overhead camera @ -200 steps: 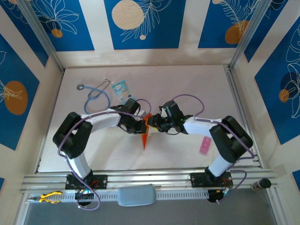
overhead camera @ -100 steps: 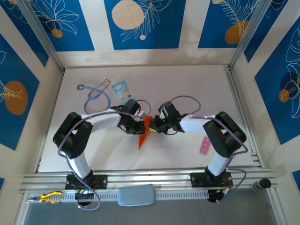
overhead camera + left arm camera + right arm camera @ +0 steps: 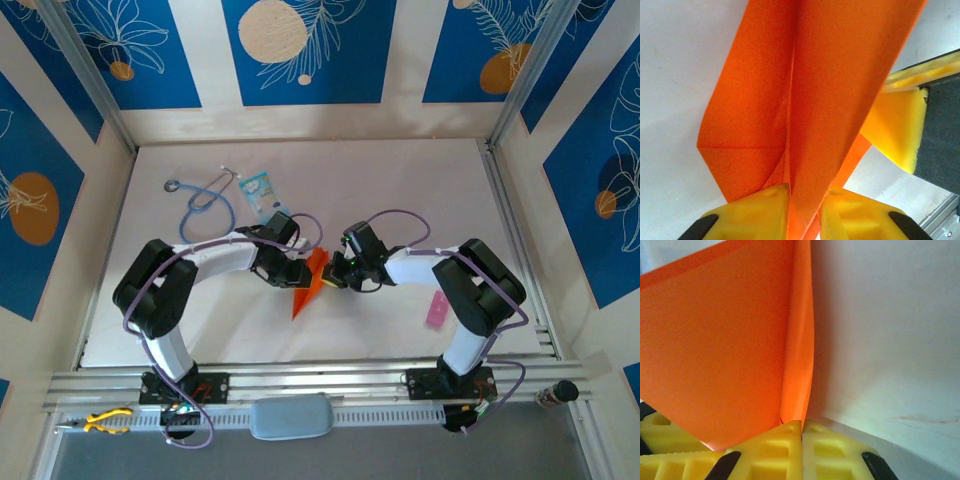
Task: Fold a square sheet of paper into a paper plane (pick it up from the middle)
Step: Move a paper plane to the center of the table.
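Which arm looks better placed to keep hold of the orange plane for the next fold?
Probably right: the right claw is pinched shut on the paper plane, while the left claw straddles its centre fold, grip unclear.

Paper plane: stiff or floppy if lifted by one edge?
Likely floppy across its wings: the paper plane is thin sheet, though its centre crease probably stiffens it lengthwise. Probably very light, as shut jaws pinching one fold hold it upright. Hard squeezes could crumple it.
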